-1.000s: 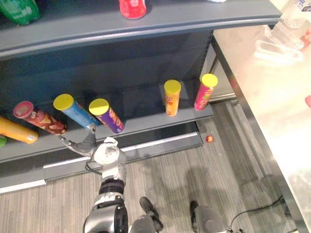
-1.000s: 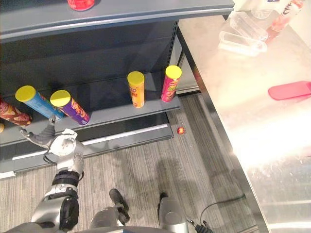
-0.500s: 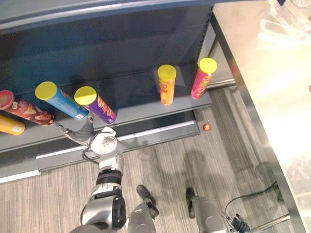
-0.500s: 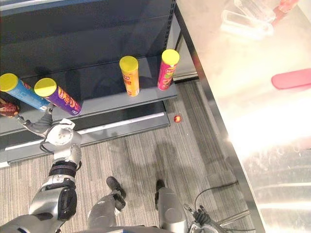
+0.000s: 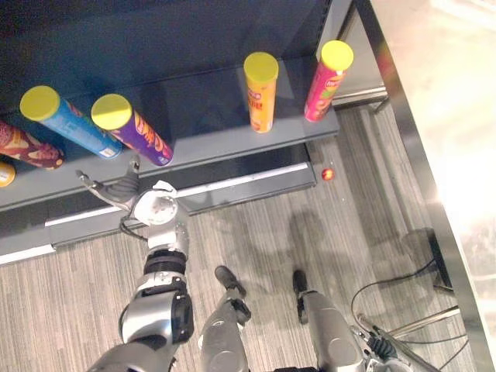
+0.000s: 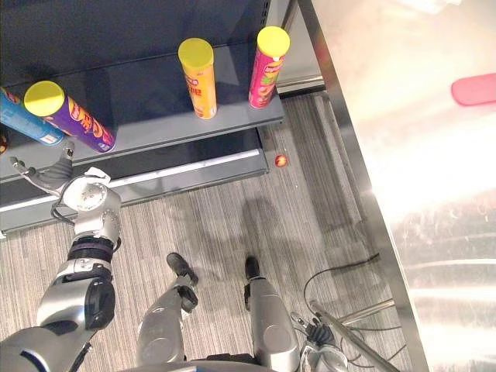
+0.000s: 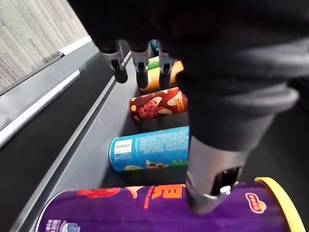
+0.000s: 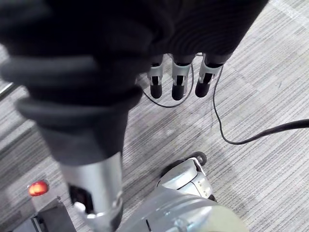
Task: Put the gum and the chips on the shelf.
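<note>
You have an open left hand by the chip cans on the shelf.

Your left hand has straight, spread fingers and holds nothing. It is just in front of the purple can, which is on the shelf beside the blue can. Your right hand hangs open over the floor, holding nothing. A small red thing on the floor may be the gum. The cans look light, stiff and smooth, so hold one gently around its middle.

Some legible text on the purple can.
</note>
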You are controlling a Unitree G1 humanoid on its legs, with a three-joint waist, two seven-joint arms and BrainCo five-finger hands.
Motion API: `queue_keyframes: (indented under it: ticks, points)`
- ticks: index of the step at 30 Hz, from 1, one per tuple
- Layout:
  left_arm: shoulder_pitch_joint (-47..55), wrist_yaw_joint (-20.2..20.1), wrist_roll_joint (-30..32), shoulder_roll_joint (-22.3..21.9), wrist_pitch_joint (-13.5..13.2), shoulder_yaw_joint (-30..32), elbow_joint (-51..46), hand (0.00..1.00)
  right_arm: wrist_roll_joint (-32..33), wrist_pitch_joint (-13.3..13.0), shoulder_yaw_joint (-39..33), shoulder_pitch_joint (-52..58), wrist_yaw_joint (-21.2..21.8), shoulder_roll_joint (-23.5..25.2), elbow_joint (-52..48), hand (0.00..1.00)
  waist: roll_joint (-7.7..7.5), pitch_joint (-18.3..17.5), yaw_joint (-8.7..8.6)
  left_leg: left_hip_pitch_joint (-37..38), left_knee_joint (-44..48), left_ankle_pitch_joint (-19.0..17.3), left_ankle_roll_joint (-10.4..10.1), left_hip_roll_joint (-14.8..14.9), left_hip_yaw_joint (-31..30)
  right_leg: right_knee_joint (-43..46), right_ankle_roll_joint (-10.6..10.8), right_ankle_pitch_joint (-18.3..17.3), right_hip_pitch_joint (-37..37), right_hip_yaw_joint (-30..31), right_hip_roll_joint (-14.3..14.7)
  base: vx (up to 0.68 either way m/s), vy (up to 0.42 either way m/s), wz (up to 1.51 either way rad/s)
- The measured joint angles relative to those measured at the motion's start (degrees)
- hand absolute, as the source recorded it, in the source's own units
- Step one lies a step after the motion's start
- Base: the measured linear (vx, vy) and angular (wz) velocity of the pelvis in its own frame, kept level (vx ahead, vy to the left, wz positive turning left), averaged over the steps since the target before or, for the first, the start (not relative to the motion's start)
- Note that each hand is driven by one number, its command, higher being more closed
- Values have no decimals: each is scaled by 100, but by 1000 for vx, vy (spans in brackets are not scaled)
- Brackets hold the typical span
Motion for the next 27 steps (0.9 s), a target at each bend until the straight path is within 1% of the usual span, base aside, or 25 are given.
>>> queue_keyframes:
  ticks: [5, 6, 7, 8, 9, 10, 12, 14, 15, 18, 19, 21, 24, 27]
  points:
    - [-109, 1, 1, 244, 55, 9, -3, 0, 175, -9, 177, -10, 20, -76, -114, 0, -28, 127, -19, -271, -96, 25, -36, 44, 43, -174, 15, 25, -196, 7, 37, -75, -73, 5]
    - [-166, 1, 1, 257, 83, 12, -6, 0, 176, -17, 185, -11, 19, -75, -155, 0, -54, 142, -26, -354, -90, 30, -36, 54, 91, -281, -38, 61, -250, 4, 32, -60, -58, 2]
    - [-232, 1, 8, 290, 123, 23, -21, 0, 198, -42, 221, -21, 22, -79, -218, 0, -77, 164, -21, -546, 245, 34, -5, 202, 178, -436, -44, 61, -286, -9, 41, -63, -56, -8]
    - [-240, 0, 18, 308, 131, 56, -20, 0, 209, -53, 228, -70, 30, -94, -234, 0, -41, 207, -19, -636, 367, 38, -1, 308, 202, -478, -60, 75, -288, -20, 74, -74, -22, -12]
    - [-274, -4, 22, 314, 182, 89, -20, 0, 233, -49, 247, -151, 36, -94, -257, 0, -70, 294, -95, -675, 418, 50, 14, 317, 208, -453, -64, 79, -312, -25, 67, -74, 16, -1]
    - [-346, -11, 25, 315, 228, 88, -20, 0, 258, -53, 261, -170, 34, -64, -267, 0, -138, 330, -138, -717, 400, 50, 14, 282, 236, -434, -47, 89, -373, -30, 28, -76, 42, 6]
    - [-446, -20, 25, 324, 243, 88, -21, 0, 267, -51, 299, -169, 34, -57, -287, 0, -183, 356, -131, -799, 408, 50, 14, 271, 263, -409, -29, 100, -459, -33, 6, -42, 30, 7]
    - [-521, -25, 27, 450, 246, 85, -30, 0, 289, -47, 308, -170, 44, -60, -331, 0, -224, 391, -130, -933, 449, 52, 17, 268, 270, -354, -23, 101, -598, -53, -15, -12, -2, 5]
    - [-526, -26, 27, 543, 258, 87, -62, 0, 400, -44, 327, -166, 44, -60, -339, 0, -249, 425, -133, -976, 476, 53, 20, 281, 270, -333, -21, 102, -641, -55, -12, 0, 0, 0]
    - [-560, -39, 33, 651, 288, 115, -242, 0, 544, -52, 346, -148, 57, -76, -473, 0, -249, 452, -125, -1204, 729, -1, 98, 401, 211, -226, -6, 87, -793, -109, 33, 26, -35, 1]
    - [-591, -60, 37, 655, 291, 115, -242, 0, 657, -69, 346, -157, 79, -75, -541, 0, -250, 454, -127, -1270, 810, -18, 123, 431, 189, -157, -10, 62, -841, -122, 38, 40, -44, 4]
    - [-671, -116, 41, 656, 307, 107, -243, 0, 717, -191, 346, -169, 189, -73, -743, 0, -265, 498, -136, -1355, 995, -87, 193, 484, 156, 35, 7, -25, -931, -139, 36, 25, -33, 4]
    - [-726, -127, 68, 678, 381, 109, -248, 0, 872, -284, 363, -222, 262, -6, -1119, 0, -285, 515, -140, -1600, 1281, -221, 212, 592, 54, 245, -9, -99, -1129, -185, 61, 7, -46, 2]
    - [-725, -129, 69, 678, 420, 107, -249, 0, 881, -380, 364, -368, 276, 126, -1167, 0, -289, 517, -137, -1706, 1305, -233, 230, 611, 49, 273, -17, -104, -1224, -218, 62, 11, -52, 4]
